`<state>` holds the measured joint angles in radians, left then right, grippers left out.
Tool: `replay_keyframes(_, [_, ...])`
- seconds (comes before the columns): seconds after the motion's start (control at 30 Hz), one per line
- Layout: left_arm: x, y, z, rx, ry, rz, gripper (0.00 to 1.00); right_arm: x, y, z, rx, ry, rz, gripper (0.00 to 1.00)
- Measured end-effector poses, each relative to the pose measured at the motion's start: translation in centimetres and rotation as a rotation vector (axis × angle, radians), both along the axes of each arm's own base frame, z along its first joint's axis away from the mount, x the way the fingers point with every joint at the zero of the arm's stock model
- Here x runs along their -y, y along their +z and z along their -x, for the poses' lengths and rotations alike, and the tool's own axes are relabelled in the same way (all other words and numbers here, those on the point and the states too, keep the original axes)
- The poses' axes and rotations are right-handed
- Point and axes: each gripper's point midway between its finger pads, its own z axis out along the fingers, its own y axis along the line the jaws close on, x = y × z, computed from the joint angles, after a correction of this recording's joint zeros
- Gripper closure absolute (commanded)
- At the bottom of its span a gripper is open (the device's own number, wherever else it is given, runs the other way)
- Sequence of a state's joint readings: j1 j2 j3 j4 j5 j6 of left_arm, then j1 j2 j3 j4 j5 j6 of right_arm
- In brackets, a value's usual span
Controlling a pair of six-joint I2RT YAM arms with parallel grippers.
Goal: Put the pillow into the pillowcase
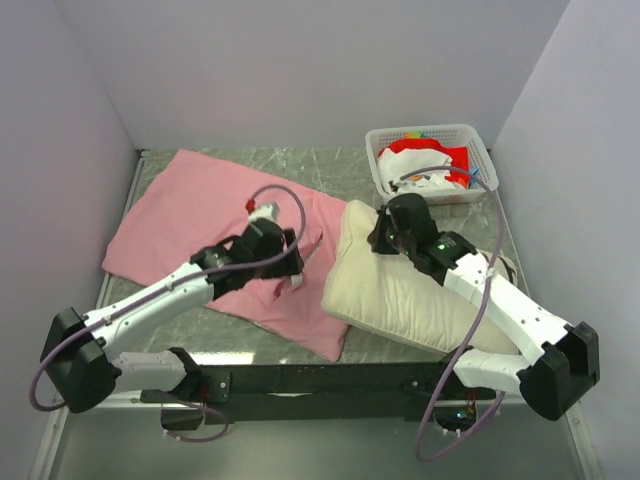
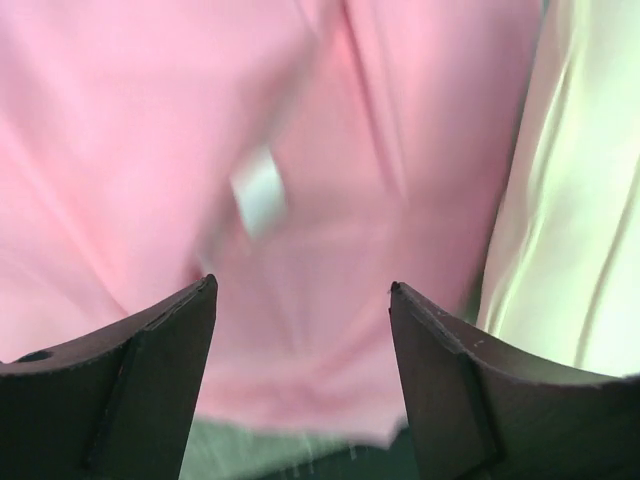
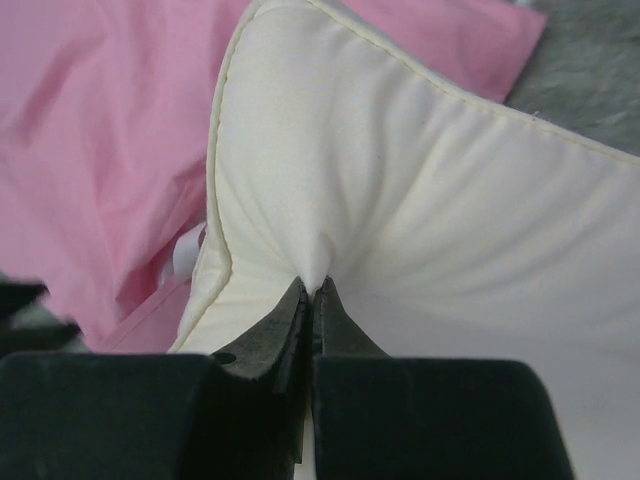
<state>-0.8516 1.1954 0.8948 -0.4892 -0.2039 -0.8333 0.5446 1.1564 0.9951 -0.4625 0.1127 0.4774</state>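
Across the left and middle of the counter (image 1: 330,165) lies the pillowcase (image 1: 185,215), spread out flat and wrinkled, with one corner reaching toward the arm bases. Just to its right sits the pillow (image 1: 400,300), plump and cream, its left edge meeting the pink cloth's right border.

The left claw (image 2: 300,290) stands wide, with nothing between its fingers (image 2: 150,350). It hangs above the right part of the pillowcase, close to the pillow's left edge. In the left wrist view pink cloth fills the space below the fingers, the pillow shows as a pale band along the right side, and a small white label (image 2: 258,190) appears as a blurred patch on the cloth. The fingertips do not touch the fabric. The left arm stretches from its base at the near left diagonally up and to the right, low over the counter, with a purple cable looping above the wrist.

The right claw (image 3: 312,288) is closed tight on a pinch of the pillow's cover, just inside the piped seam near its far-left corner. The cloth puckers into folds that fan out from the tips. The right arm runs from its base at the near right up and leftward across the pillow, with the wrist bent down at that corner.

A white basket (image 1: 425,132) holding red and white things stands at the far right, beyond the pillow.
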Motion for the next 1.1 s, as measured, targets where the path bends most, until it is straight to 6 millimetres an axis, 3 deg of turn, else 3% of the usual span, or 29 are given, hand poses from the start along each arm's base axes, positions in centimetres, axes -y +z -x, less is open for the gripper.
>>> replay_keyframes(0.13, [-2.2,1.1,-5.8,0.052,0.090,-0.077,0.33,-2.2,-2.2,0.8,-0.032,0.051,0.000,1.00])
replay_keyframes(0.27, [-1.3,-1.7,-9.1,0.013,0.025,-0.208,0.32,-2.9,-4.5,1.1,-0.062,0.053,-0.010,1.00])
replay_keyframes(0.37, [-0.5,-4.6,-9.7,-0.040,-0.040,-0.273,0.30,-2.8,-6.0,1.5,-0.080,0.043,-0.015,1.00])
replay_keyframes(0.47, [-0.4,-6.9,-10.0,-0.081,-0.080,-0.338,0.23,-2.6,-7.3,1.9,-0.096,0.033,-0.017,1.00])
replay_keyframes(0.67, [0.0,-9.2,-10.9,-0.112,-0.113,-0.395,0.23,-2.5,-9.2,2.6,-0.117,0.025,-0.025,1.00])
replay_keyframes(0.77, [0.4,-9.6,-11.5,-0.113,-0.119,-0.407,0.33,-2.5,-9.3,2.6,-0.112,0.023,-0.027,1.00])
replay_keyframes(0.87, [0.6,-10.2,-12.3,-0.109,-0.114,-0.423,0.60,-2.5,-9.2,2.6,-0.107,0.022,-0.032,1.00])
replay_keyframes(0.9, [0.5,-10.3,-12.6,-0.109,-0.112,-0.431,0.75,-2.5,-9.2,2.6,-0.105,0.022,-0.033,1.00])
replay_keyframes(0.97, [0.3,-10.8,-12.9,-0.115,-0.106,-0.442,0.94,-2.5,-8.9,2.6,-0.098,0.021,-0.036,1.00])
replay_keyframes(1.1, [-0.6,-11.2,-13.1,-0.132,-0.094,-0.457,0.99,-2.2,-8.3,2.8,-0.087,0.015,-0.037,1.00])
